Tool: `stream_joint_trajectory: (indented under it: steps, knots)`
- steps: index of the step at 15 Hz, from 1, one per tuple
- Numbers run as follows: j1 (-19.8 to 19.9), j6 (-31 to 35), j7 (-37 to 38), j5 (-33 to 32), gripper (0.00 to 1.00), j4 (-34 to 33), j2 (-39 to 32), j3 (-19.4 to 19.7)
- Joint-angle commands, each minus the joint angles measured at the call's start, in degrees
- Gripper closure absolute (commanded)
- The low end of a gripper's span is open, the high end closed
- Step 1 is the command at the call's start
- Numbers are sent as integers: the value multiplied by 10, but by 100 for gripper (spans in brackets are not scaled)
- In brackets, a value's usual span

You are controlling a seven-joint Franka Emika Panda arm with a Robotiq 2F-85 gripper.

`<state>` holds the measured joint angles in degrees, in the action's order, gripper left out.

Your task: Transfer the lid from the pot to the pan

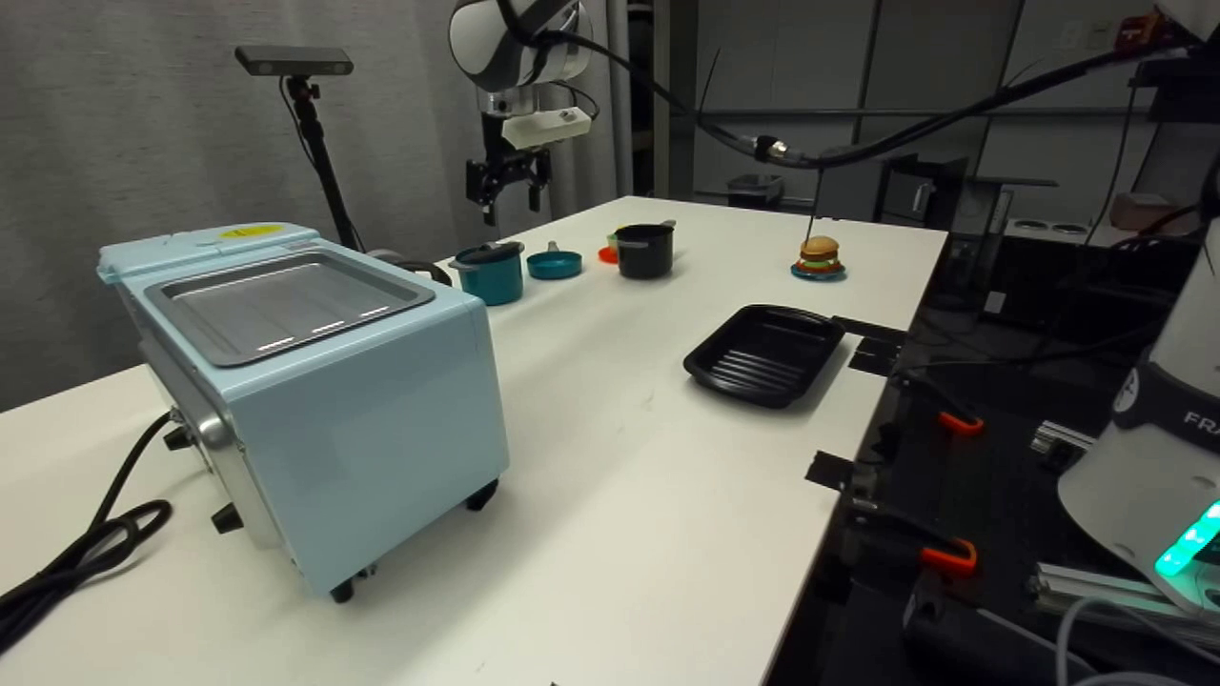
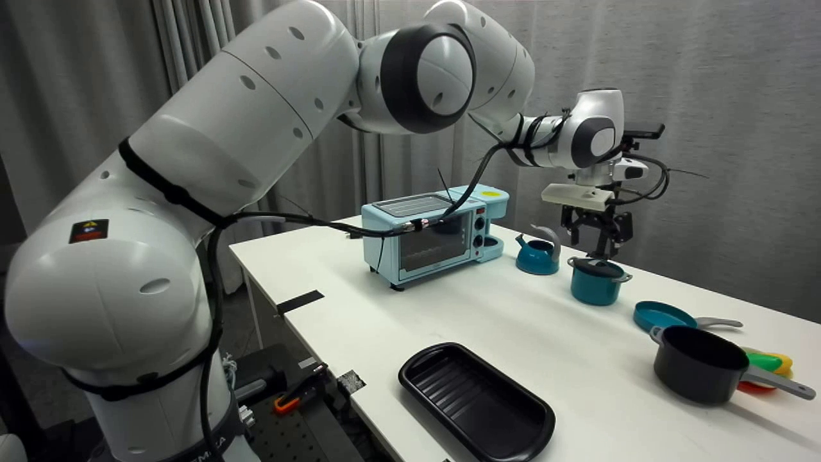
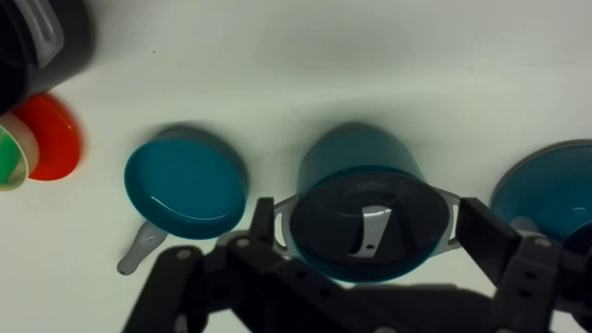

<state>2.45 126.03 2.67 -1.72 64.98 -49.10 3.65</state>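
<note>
1 lid [image 3: 340,222], handle [image 3: 373,231] clearest: wrist view

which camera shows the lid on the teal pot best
The wrist view: it shows the whole lid from above, pale handle included. Both exterior views show it only as a small, flattened dark oval atop the pot.
</note>
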Motion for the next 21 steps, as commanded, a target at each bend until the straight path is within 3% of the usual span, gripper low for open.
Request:
stream_joint_trajectory:
  steps: [1,12,13,21]
  knots:
    - [5,-10,8,-1,0,-97,-62,2]
    - [10,-39,15,-5,0,-245,-162,11]
    - [10,-11,4,-2,0,-180,-127,5]
    - [9,-19,5,0,0,-203,-142,8]
